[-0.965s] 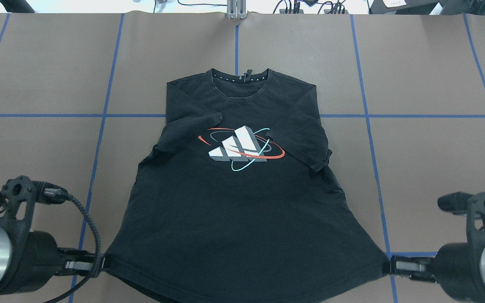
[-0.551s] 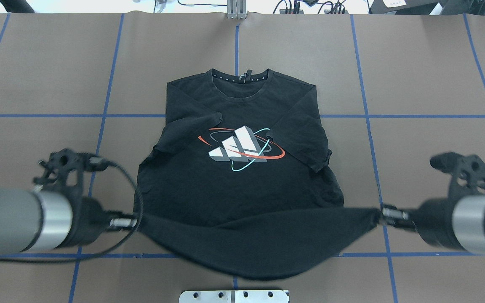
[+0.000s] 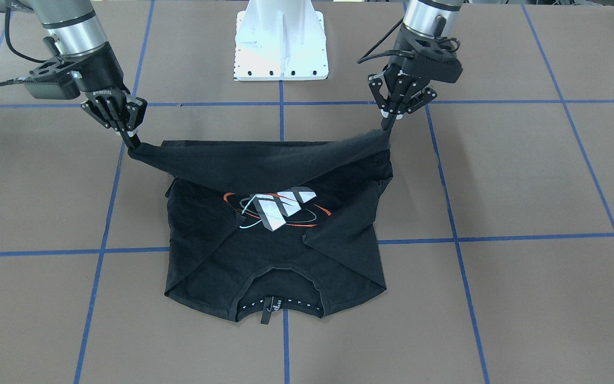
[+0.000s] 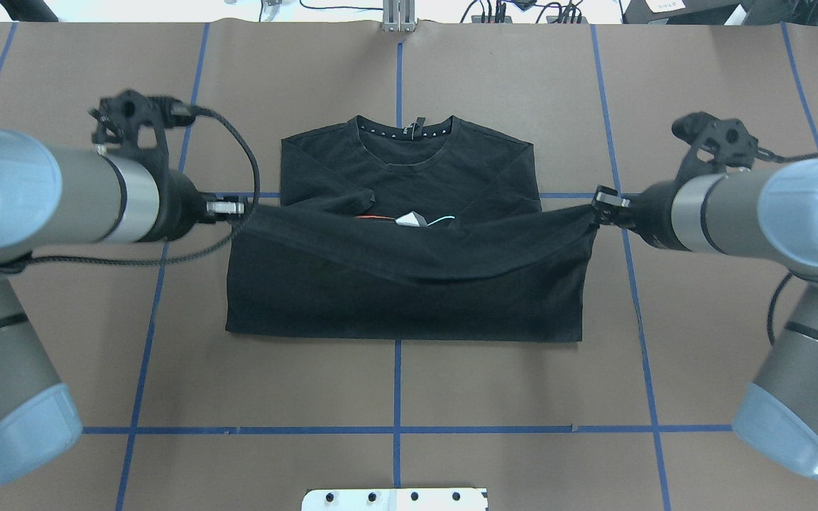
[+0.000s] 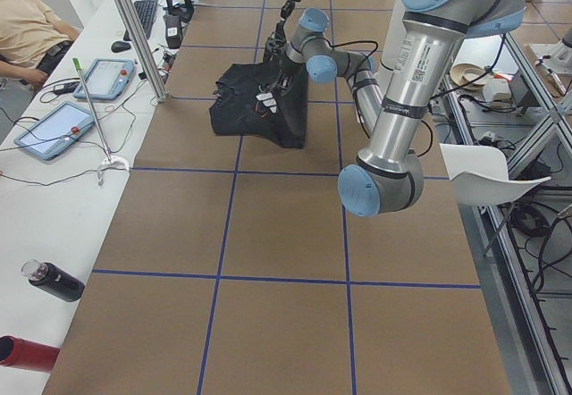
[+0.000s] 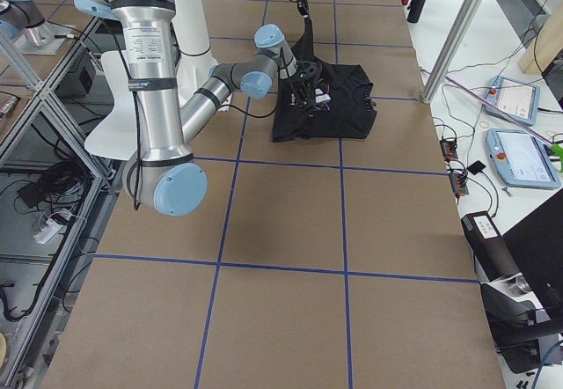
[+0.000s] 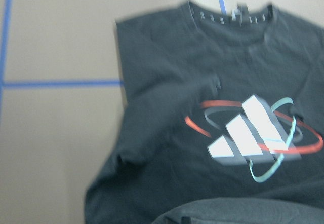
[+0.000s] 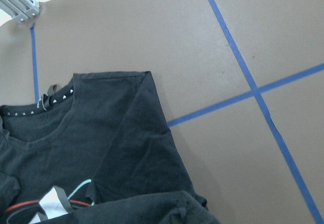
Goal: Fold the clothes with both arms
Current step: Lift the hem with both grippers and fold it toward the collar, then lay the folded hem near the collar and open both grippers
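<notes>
The black T-shirt (image 4: 409,291) lies on the brown table with its collar (image 4: 409,135) at the far side and both sleeves folded inward. Its hem is lifted and sagging between my two grippers, hanging over the print (image 4: 412,219). My left gripper (image 4: 242,207) is shut on the hem's left corner. My right gripper (image 4: 597,211) is shut on the right corner. In the front-facing view the left gripper (image 3: 387,127) and the right gripper (image 3: 132,143) hold the raised hem above the shirt (image 3: 275,245). The left wrist view shows the print (image 7: 253,143) below.
The white pedestal base (image 3: 280,42) stands at the table's near edge. Blue tape lines (image 4: 395,429) grid the brown cover. A metal bracket (image 4: 398,18) sits at the far edge. Tablets (image 5: 54,127) and bottles (image 5: 54,281) lie on a side bench beside a seated person (image 5: 31,29).
Both grippers have carried the hem down and away from the robot toward the collar. The shirt's lower half now doubles over, and the hem hides most of the print.
</notes>
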Controlling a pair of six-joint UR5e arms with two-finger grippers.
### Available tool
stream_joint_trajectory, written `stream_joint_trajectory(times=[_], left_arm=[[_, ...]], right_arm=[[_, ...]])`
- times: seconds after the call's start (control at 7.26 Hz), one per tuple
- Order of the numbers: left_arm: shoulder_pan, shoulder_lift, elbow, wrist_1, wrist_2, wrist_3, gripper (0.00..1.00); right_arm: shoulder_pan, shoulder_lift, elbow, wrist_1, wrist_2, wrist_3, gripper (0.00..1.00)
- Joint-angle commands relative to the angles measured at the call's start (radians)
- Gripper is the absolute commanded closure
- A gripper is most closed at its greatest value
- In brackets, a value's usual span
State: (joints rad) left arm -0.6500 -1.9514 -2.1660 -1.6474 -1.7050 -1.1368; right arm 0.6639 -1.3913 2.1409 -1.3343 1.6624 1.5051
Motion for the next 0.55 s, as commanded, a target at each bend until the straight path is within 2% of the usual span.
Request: stream_joint_trajectory(times=[0.0, 0.14, 0.41], left_arm=[[-0.08, -0.041, 0.03, 0.0, -0.001, 0.043, 1.0], [-0.095, -0.061, 0.104, -0.015, 0.001, 0.048, 1.0], [-0.105, -0.124, 0.339, -0.179, 0.054, 0.06, 1.0]], right_arm=[[0.026, 0.119, -0.122, -0.006, -0.062, -0.003, 1.0], [0.039, 0.144, -0.154, -0.005, -0.064, -0.003, 1.0], [0.059, 0.216, -0.247, -0.006, -0.073, -0.005, 1.0]])
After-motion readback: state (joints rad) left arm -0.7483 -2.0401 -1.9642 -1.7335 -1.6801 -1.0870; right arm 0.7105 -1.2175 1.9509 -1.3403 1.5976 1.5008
